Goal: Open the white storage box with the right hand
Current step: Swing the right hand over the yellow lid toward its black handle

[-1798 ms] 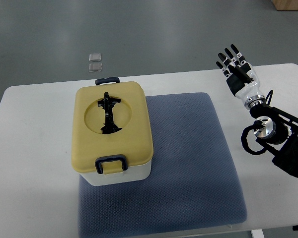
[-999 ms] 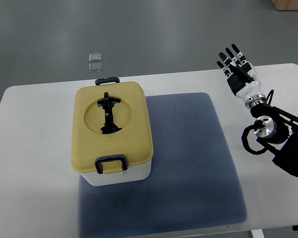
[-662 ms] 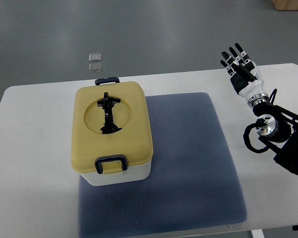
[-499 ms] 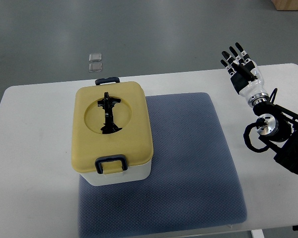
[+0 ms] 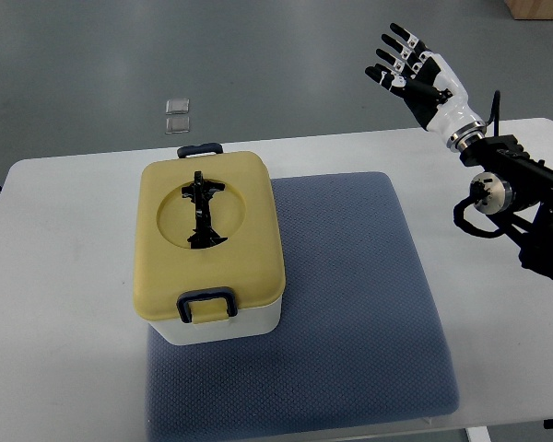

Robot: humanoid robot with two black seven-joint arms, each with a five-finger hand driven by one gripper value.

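The white storage box (image 5: 223, 324) has a yellow lid (image 5: 207, 235) and stands on the left part of a blue-grey mat (image 5: 350, 304). A black folding handle (image 5: 201, 210) lies in the lid's round recess. Dark latches sit at its near end (image 5: 205, 304) and far end (image 5: 199, 148), and the lid is down. My right hand (image 5: 413, 69) is raised beyond the table's far right edge, fingers spread, holding nothing, well to the right of the box. Its arm (image 5: 516, 198) comes in from the right edge.
The white table (image 5: 64, 276) carries the mat. Two small clear squares (image 5: 177, 114) lie on the grey floor beyond the table's far edge. A brown box corner (image 5: 539, 7) shows at the top right.
My right hand has lifted and swung up and to the left, from over the table's far right corner to above the floor beyond it. The box has not moved.
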